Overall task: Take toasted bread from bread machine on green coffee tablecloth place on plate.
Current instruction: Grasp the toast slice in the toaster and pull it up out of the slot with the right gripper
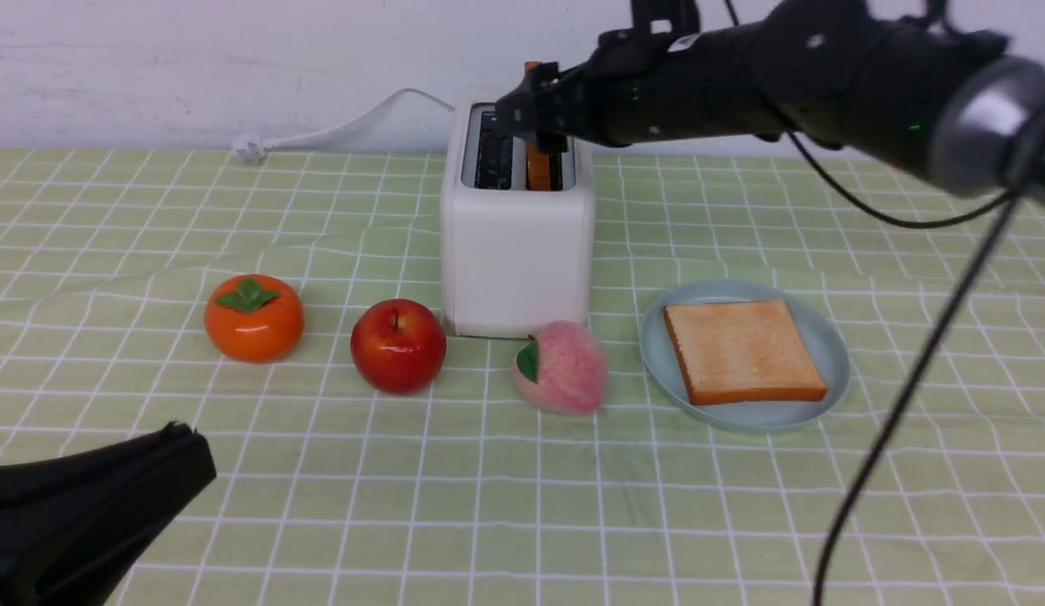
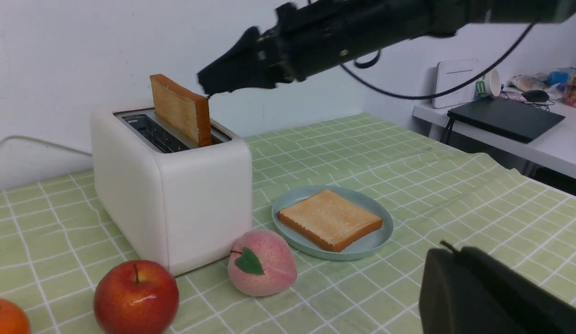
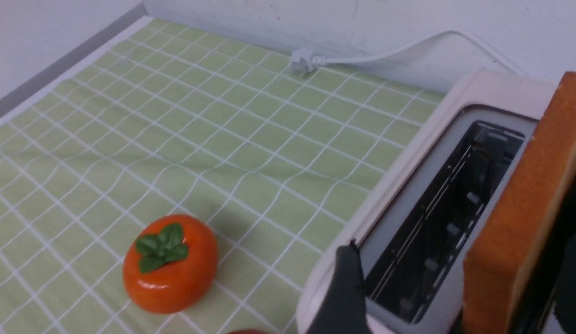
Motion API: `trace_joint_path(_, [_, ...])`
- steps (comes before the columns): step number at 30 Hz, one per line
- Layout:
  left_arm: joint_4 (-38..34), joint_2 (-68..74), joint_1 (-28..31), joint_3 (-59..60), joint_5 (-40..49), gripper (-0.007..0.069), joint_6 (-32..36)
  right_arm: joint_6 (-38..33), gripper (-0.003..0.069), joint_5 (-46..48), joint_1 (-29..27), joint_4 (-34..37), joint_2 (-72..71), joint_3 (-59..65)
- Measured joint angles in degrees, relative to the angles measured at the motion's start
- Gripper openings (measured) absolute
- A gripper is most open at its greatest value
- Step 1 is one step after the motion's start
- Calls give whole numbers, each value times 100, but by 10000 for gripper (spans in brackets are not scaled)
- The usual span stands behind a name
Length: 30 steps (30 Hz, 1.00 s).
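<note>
Two toast slices are counted: a slice (image 1: 743, 349) on the plate (image 1: 829, 345), lower right; a slice (image 1: 541, 168) upright in the toaster (image 1: 515, 252), upper centre, straddled by the spread right claw (image 1: 539, 118). Whether the left claw (image 1: 173, 446) is open cannot be told.

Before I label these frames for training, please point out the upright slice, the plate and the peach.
upright slice (image 2: 177, 109): left wrist view, on its broad toasted face.
plate (image 1: 830, 345): front view, on the bare rim at its right side.
peach (image 1: 564, 369): front view, on its pink middle.
</note>
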Motion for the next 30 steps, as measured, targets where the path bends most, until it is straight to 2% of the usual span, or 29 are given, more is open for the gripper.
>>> trace_joint_path(5, [0, 0, 0, 0, 16, -13, 0, 19, 570, -315, 0, -168, 470, -350])
trace_joint_path(9, [0, 0, 0, 0, 68, -13, 0, 23, 510, -569, 0, -557, 663, -386])
trace_joint_path(12, [0, 0, 0, 0, 75, -13, 0, 23, 420, -714, 0, -629, 707, -386])
trace_joint_path(13, [0, 0, 0, 0, 75, -13, 0, 23, 413, -725, 0, -629, 707, -386])
trace_joint_path(15, [0, 0, 0, 0, 75, -13, 0, 23, 305, -833, 0, -629, 722, -386])
trace_joint_path(17, [0, 0, 0, 0, 75, -13, 0, 23, 263, -843, 0, -629, 722, -391])
trace_joint_path(20, [0, 0, 0, 0, 75, -13, 0, 23, 129, -868, 0, -629, 722, -390])
trace_joint_path(22, [0, 0, 0, 0, 75, -13, 0, 24, 109, -873, 0, -616, 722, -390])
trace_joint_path(30, [0, 0, 0, 0, 79, -13, 0, 31, 109, -810, 0, -478, 447, -390])
